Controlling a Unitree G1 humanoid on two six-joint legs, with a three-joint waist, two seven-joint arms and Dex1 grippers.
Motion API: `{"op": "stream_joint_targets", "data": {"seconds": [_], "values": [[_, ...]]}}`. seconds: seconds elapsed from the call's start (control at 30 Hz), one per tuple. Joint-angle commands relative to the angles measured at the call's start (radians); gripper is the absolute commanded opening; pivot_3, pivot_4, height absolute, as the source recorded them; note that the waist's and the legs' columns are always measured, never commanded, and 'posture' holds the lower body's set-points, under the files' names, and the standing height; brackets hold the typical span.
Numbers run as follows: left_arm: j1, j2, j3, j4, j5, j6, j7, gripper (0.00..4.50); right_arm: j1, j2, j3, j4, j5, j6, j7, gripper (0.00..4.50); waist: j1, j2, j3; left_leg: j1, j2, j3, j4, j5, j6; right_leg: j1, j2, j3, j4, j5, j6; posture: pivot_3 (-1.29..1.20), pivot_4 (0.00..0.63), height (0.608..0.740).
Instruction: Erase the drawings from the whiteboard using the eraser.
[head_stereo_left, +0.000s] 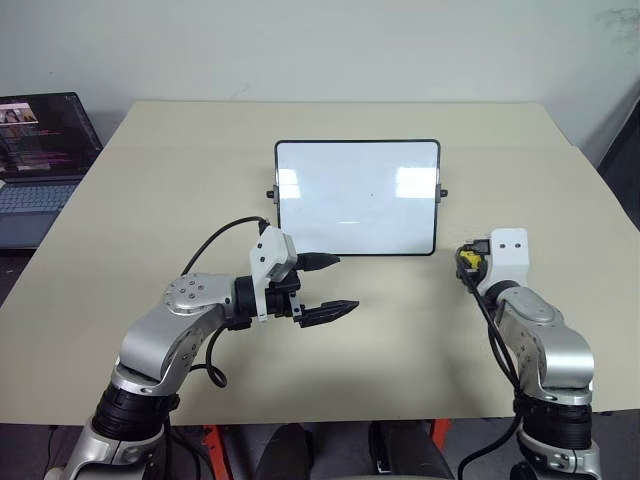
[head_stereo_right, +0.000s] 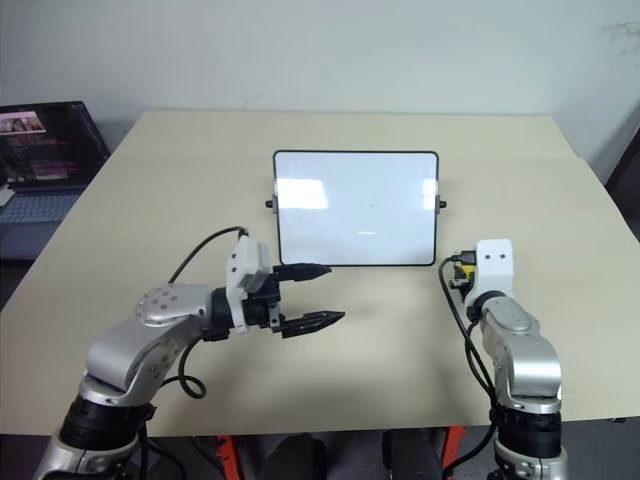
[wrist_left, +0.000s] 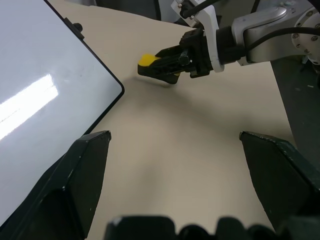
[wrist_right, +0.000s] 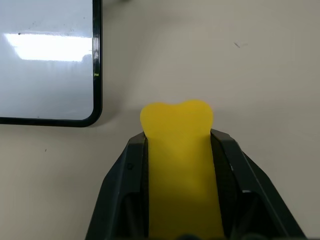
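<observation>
We see a broad beige matte table (head_stereo_left: 200, 170) carrying a small rectangular glossy white whiteboard (head_stereo_left: 357, 197) with a thin black frame. It stands near the table's middle.

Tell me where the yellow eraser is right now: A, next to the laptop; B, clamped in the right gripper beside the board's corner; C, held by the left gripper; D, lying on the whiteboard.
B: the right gripper is shut on the eraser, off the whiteboard, just past its corner.
</observation>
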Motion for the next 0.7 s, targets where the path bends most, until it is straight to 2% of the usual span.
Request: {"op": "stream_joint_targets", "data": {"seconds": [0.03, 0.5, 0.7], "values": [[0.010, 0.013, 0.020, -0.038, -0.002, -0.014, 0.007, 4.50, -0.009, -0.005, 0.002, -0.004, 0.006, -0.037, 0.002, 1.30, 0.000, 0.000, 0.000, 0.000, 0.000, 0.000, 0.000, 0.000, 0.000, 0.000, 0.000, 0.000, 0.000, 0.000, 0.000, 0.00, 0.150, 0.740], [0.013, 0.018, 0.019, -0.038, 0.001, -0.019, 0.023, 4.50, -0.024, -0.015, 0.004, 0.052, 0.006, -0.074, 0.012, 1.30, 0.000, 0.000, 0.000, 0.000, 0.000, 0.000, 0.000, 0.000, 0.000, 0.000, 0.000, 0.000, 0.000, 0.000, 0.000, 0.00, 0.150, 0.740], [0.006, 0.016, 0.017, -0.031, 0.006, -0.024, 0.026, 4.50, -0.029, -0.016, 0.000, 0.053, 0.008, -0.074, 0.013, 3.25, 0.000, 0.000, 0.000, 0.000, 0.000, 0.000, 0.000, 0.000, 0.000, 0.000, 0.000, 0.000, 0.000, 0.000, 0.000, 0.00, 0.150, 0.740]]}}
